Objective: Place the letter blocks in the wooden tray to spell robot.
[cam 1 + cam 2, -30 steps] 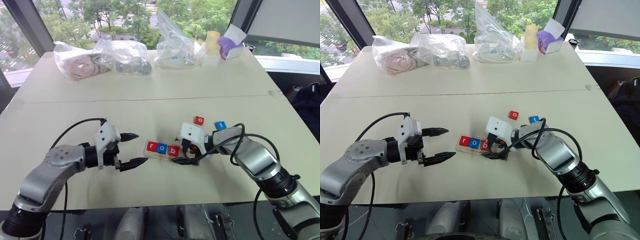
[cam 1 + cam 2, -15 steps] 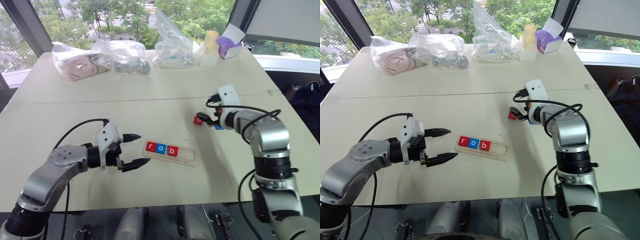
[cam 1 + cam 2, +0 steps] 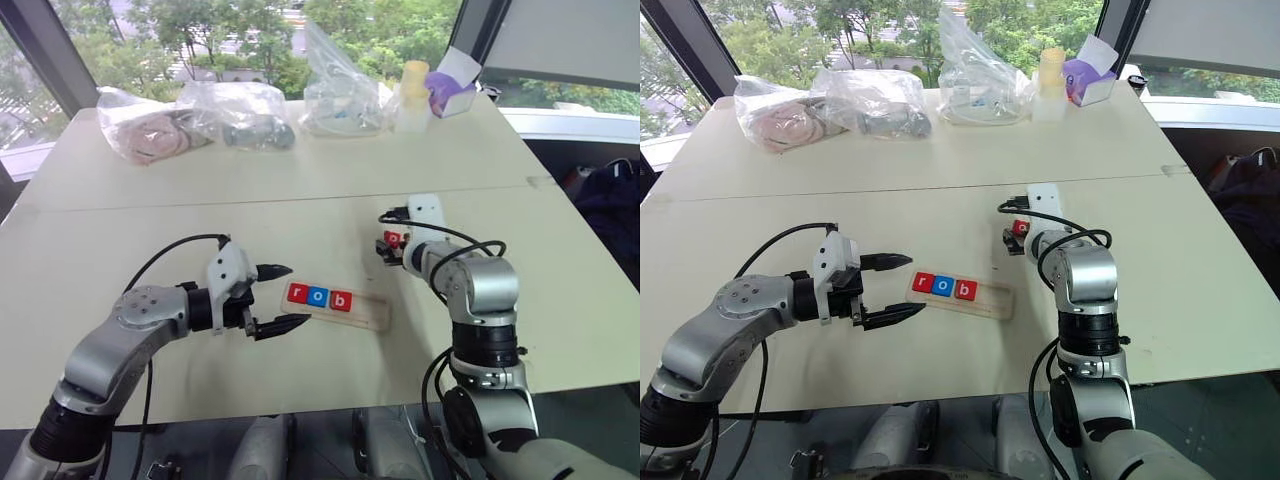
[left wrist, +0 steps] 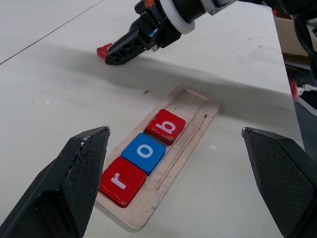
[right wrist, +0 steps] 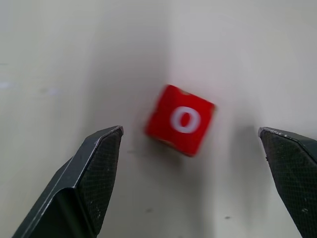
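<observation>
1. The table (image 3: 150,210) is pale and wide, with a seam running across it beyond my arms.
2. Along its far edge lie clear plastic bags (image 3: 245,108) of odds and ends, and to their right a pale yellow cup (image 3: 416,78) beside a purple-and-white box (image 3: 447,88).
3. My left gripper (image 3: 281,298) hangs just left of the tray, pointing right at its near-left end. Its two black fingers (image 4: 74,168) stand wide apart with nothing between them.
4. My right gripper (image 3: 385,245) sits to the far right of the tray, tilted down at the table. Its fingers (image 5: 94,163) are also spread wide and hold nothing. The red "o" block lies on the table between them, touching neither.
5. The tray (image 3: 370,315) lies in the middle of the table, near me, running left to right. Its right part is bare wood.
6. Three blocks sit side by side in the tray's left part, touching one another: red "r" (image 4: 121,181) at the left end, then blue "o" (image 4: 144,152), then red "b" (image 4: 166,126).
7. The red "o" block (image 5: 182,120) lies flat, letter up, on the bare table, apart from the tray and beyond its right end.
</observation>
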`<state>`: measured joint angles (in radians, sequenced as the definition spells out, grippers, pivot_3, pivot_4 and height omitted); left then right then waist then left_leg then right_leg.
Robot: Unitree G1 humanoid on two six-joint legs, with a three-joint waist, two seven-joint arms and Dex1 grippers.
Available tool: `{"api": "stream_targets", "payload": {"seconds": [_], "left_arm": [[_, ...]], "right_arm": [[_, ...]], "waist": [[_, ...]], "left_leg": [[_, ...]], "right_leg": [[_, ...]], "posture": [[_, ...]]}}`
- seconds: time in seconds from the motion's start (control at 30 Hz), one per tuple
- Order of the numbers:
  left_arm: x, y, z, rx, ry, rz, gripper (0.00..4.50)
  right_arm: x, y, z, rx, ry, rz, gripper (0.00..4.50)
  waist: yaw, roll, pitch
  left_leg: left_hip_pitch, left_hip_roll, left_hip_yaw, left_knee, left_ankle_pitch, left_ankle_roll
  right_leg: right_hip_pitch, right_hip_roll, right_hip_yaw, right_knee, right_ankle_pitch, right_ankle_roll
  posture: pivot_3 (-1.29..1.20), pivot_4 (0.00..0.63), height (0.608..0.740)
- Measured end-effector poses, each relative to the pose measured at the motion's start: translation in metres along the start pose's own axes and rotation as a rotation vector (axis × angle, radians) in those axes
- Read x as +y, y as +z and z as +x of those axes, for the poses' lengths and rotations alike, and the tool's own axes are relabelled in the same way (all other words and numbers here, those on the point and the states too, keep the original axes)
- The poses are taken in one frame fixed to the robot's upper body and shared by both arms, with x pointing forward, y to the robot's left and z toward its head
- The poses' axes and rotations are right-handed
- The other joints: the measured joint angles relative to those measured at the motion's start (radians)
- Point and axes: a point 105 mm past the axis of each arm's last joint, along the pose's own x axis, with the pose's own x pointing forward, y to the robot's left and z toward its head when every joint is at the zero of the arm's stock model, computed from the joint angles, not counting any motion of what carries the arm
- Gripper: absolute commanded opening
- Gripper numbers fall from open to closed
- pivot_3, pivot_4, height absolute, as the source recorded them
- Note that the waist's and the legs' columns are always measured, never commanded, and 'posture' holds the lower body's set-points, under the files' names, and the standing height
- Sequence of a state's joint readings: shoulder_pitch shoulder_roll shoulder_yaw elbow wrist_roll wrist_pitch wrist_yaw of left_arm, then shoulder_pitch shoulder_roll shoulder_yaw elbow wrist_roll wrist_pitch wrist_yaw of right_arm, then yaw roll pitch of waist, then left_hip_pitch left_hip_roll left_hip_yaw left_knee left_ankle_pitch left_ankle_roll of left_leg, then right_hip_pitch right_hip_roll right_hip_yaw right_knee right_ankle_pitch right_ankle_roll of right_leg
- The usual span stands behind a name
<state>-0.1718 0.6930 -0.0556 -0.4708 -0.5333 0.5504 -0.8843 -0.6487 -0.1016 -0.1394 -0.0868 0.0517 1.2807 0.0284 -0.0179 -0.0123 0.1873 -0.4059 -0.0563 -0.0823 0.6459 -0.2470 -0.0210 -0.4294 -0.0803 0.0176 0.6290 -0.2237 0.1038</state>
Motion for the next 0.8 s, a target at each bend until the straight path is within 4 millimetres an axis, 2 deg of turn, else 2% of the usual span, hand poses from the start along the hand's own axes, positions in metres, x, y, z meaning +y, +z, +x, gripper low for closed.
{"api": "stream_targets", "payload": {"seconds": [0.23, 0.47, 0.57, 0.73, 0.77, 0.8], "left_arm": [[0.0, 0.001, 0.001, -0.011, 0.005, 0.003, 4.5], [0.001, 0.0, 0.003, -0.016, 0.023, 0.004, 4.5], [0.001, 0.0, 0.004, -0.016, 0.024, 0.005, 4.5], [0.001, 0.0, 0.004, -0.016, 0.025, 0.005, 4.5], [0.001, 0.0, 0.004, -0.017, 0.025, 0.006, 4.5], [0.001, 0.0, 0.004, -0.017, 0.025, 0.006, 4.5]], "right_arm": [[0.008, 0.009, 0.012, -0.007, -0.019, 0.054, 4.47], [0.016, 0.007, 0.013, -0.002, -0.029, 0.054, 4.47], [0.022, 0.004, 0.012, 0.001, -0.033, 0.045, 3.71], [0.028, 0.003, 0.013, -0.001, -0.032, 0.018, 1.34], [0.03, 0.003, 0.013, -0.005, -0.028, 0.009, 1.15], [0.031, 0.003, 0.014, -0.006, -0.025, 0.007, 1.15]], "waist": [[-0.003, 0.0, 0.0], [-0.004, 0.0, 0.0], [-0.006, 0.0, -0.001], [-0.015, 0.0, -0.001], [-0.019, 0.0, -0.001], [-0.022, 0.0, -0.001]], "left_leg": [[0.002, 0.001, 0.0, 0.0, 0.0, 0.0], [0.002, 0.001, 0.0, 0.0, 0.0, 0.0], [0.002, 0.001, 0.0, 0.0, 0.0, 0.0], [0.004, 0.001, 0.0, -0.001, 0.0, 0.0], [0.004, 0.001, 0.0, -0.001, 0.0, 0.0], [0.004, 0.001, 0.0, -0.001, 0.0, 0.0]], "right_leg": [[0.001, 0.001, 0.0, 0.001, 0.0, 0.0], [0.001, 0.001, 0.0, 0.001, 0.0, 0.0], [0.001, 0.001, 0.0, 0.001, 0.0, 0.0], [0.002, 0.001, 0.0, 0.001, 0.0, 0.0], [0.002, 0.001, 0.0, 0.001, 0.0, 0.0], [0.002, 0.001, 0.0, 0.001, 0.0, 0.0]], "posture": [[0.0, 0.15, 0.74], [0.0, 0.15, 0.74], [0.0, 0.15, 0.74], [0.0, 0.15, 0.74], [0.0, 0.15, 0.74], [0.0, 0.15, 0.74]]}}
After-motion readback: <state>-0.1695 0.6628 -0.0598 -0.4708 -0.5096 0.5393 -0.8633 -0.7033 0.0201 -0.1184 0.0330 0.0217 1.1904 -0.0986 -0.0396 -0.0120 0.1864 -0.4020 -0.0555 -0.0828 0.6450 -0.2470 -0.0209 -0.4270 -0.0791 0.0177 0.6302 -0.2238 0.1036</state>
